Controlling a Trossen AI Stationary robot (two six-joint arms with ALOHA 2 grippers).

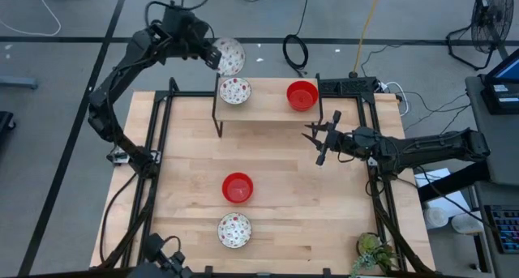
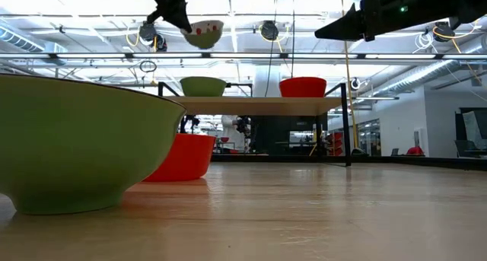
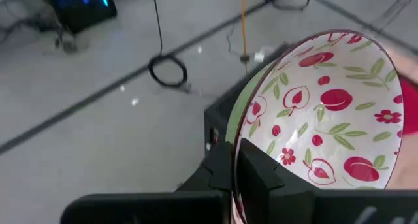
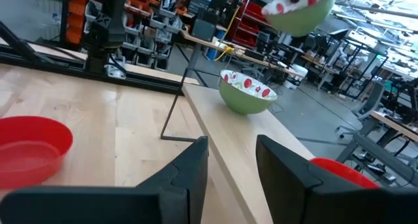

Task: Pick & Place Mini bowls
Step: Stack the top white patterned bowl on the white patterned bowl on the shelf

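Left gripper (image 1: 212,55) clamped on patterned bowl's (image 1: 230,56) rim, held above and behind the raised shelf (image 1: 268,108). Right gripper (image 1: 315,138) fingers apart, just in front of shelf.

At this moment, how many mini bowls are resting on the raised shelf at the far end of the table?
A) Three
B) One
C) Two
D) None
C. The high view shows a patterned bowl and a red bowl on the shelf, while the left gripper holds another patterned bowl in the air past the shelf's far edge.
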